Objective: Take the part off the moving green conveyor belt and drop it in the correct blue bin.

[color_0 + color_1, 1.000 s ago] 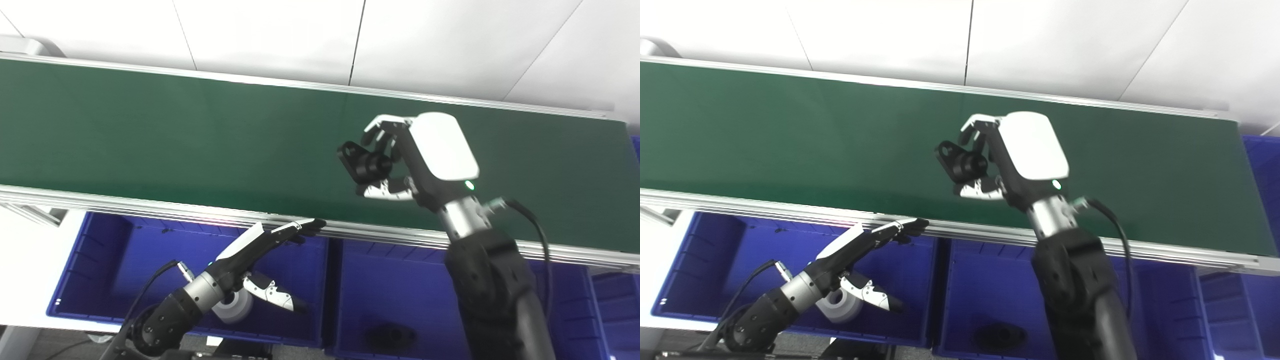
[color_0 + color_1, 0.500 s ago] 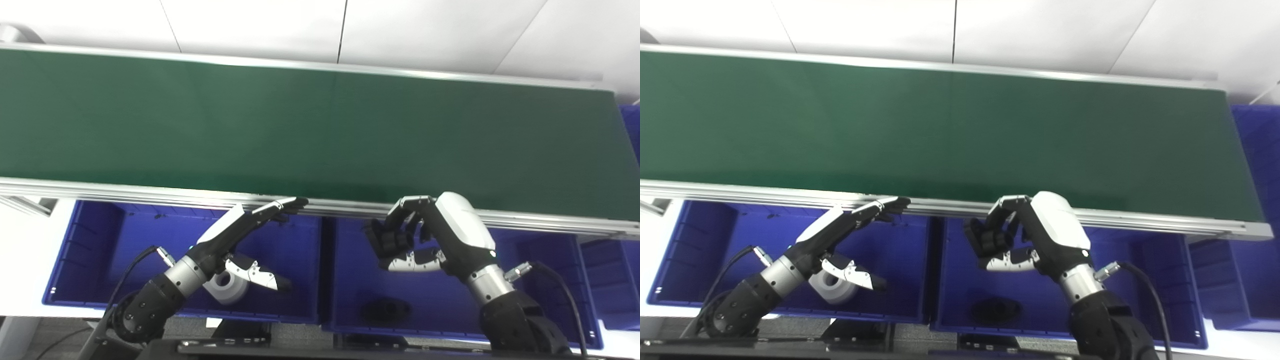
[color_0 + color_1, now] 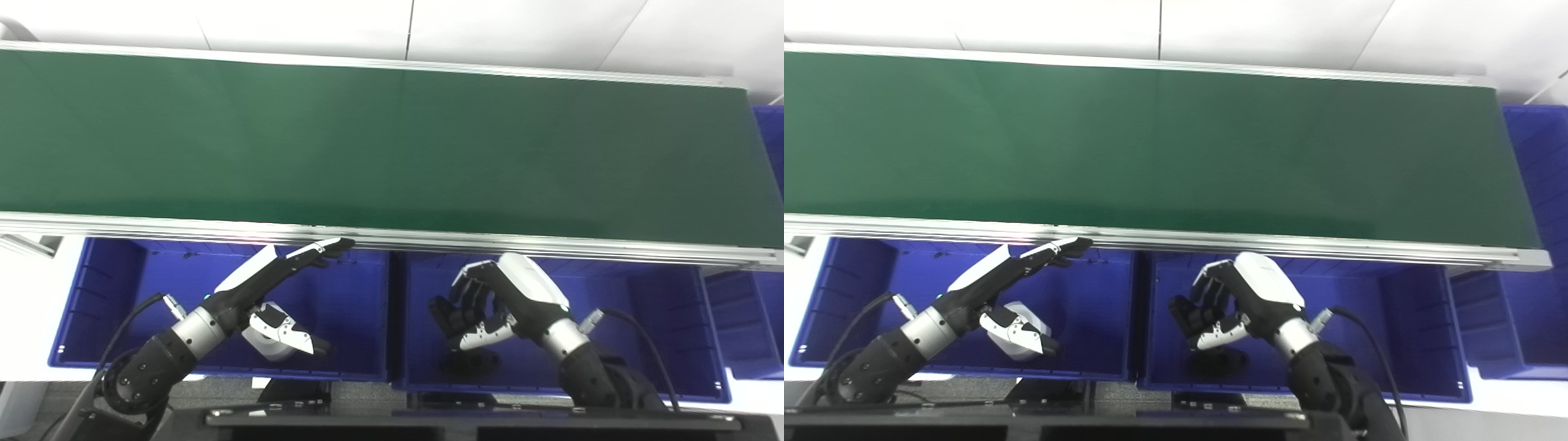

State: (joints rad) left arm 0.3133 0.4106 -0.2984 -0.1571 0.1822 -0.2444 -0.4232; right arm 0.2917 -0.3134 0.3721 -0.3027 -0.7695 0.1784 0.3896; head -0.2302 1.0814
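The green conveyor belt carries no part. My right hand hangs inside the middle blue bin, fingers curled and shut on a black part. A second black part lies on the bin floor just below it. My left hand is open, its fingers stretched flat over the left blue bin, fingertips near the belt's front rail. A white cylindrical part lies in that bin, partly hidden under the left hand's thumb.
The belt's aluminium front rail runs just above the bins' back edges. A third blue bin stands at the right, and another blue bin sits past the belt's right end. A black frame edge crosses the bottom.
My right hand has carried the black part from above the belt, over the front rail and down into the middle bin. The camera has tilted downward. The left hand has stayed over the left bin.
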